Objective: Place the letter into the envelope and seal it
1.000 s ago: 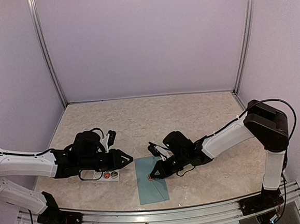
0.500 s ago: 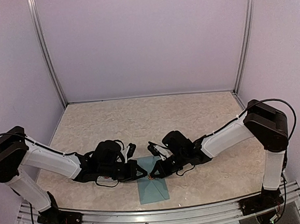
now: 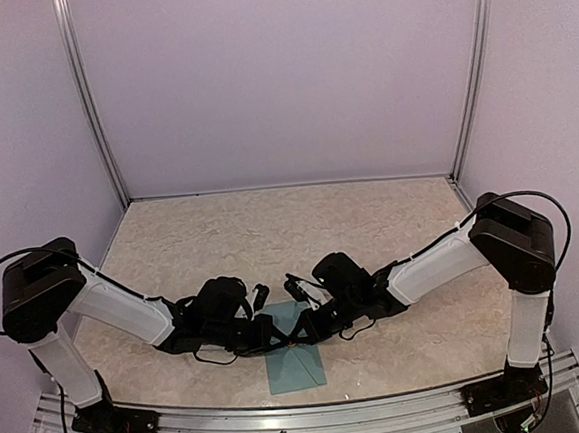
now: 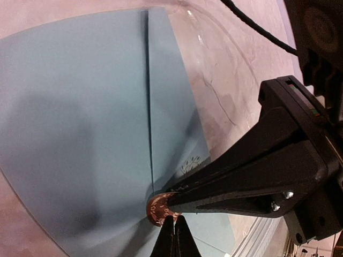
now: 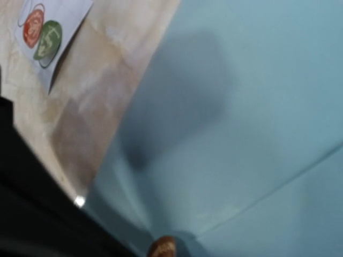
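The left arm has swung in from 9 o'clock. A second ago its claw sat over the strip beside the envelope; now the left gripper (image 3: 270,330) is at the envelope's middle, nose to nose with the right gripper (image 3: 298,335), which has barely shifted. From above, the left arm now covers the strip.

The envelope (image 3: 294,370) lies flat on the table (image 3: 270,223) at 6 o'clock, close to the near edge and between the two arms. Its middle is under both claws.

The left wrist view shows a coppery round sticker (image 4: 158,210) lying on the envelope, where a straight paper edge ends. The right claw reaches in from 3 o'clock, fingers clenched to a point on the sticker's edge. The left claw comes up from 6 o'clock, its fingers pinched together with nothing between them and their tips at the sticker's lower rim.

In the right wrist view the strip (image 5: 51,29) lies on the table at 11 o'clock, just off the envelope's edge. It carries a red and a green sticker.
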Motion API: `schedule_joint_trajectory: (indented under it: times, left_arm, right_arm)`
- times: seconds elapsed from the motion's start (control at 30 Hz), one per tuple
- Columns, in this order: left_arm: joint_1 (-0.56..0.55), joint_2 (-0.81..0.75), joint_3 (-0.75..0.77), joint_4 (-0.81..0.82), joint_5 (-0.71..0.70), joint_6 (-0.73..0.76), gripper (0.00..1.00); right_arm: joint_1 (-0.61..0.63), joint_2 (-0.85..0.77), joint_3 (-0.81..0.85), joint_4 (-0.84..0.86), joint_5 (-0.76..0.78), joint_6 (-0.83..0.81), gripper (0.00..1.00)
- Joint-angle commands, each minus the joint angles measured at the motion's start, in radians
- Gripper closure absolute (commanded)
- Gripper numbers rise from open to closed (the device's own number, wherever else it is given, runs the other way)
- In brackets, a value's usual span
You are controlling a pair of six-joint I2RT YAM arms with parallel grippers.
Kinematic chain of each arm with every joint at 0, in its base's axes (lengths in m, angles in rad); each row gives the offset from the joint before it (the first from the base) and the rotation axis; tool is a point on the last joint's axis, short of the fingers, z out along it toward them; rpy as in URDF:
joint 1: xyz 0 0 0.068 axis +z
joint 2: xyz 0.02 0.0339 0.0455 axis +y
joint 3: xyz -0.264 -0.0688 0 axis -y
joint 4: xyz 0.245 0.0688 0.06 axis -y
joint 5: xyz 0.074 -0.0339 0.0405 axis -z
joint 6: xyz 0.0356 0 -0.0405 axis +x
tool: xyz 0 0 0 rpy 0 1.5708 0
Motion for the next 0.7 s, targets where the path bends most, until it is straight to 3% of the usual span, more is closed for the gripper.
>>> schedule_joint_trajectory:
  times: [0.0, 0.2, 0.43, 0.57, 0.67]
  left_arm:
    - [-0.006, 0.027, 0.021, 0.002, -0.043, 0.029, 1.0]
    - [-0.008, 0.102, 0.049, -0.004, -0.031, 0.042, 1.0]
    - [-0.014, 0.117, 0.042, -0.153, -0.117, 0.056, 1.0]
    - [-0.018, 0.12, 0.028, -0.177, -0.122, 0.058, 1.0]
    - [-0.022, 0.123, 0.02, -0.177, -0.123, 0.055, 1.0]
  right_arm:
    - [-0.007, 0.032, 0.003, -0.042, 0.022, -0.009, 1.0]
    - [-0.004, 0.034, 0.004, -0.04, 0.019, -0.011, 1.0]
    - [-0.002, 0.002, 0.023, -0.102, 0.056, -0.024, 1.0]
    - [-0.002, -0.057, 0.036, -0.164, 0.114, -0.038, 0.71]
    - [-0.003, -0.114, 0.039, -0.231, 0.187, -0.041, 0.55]
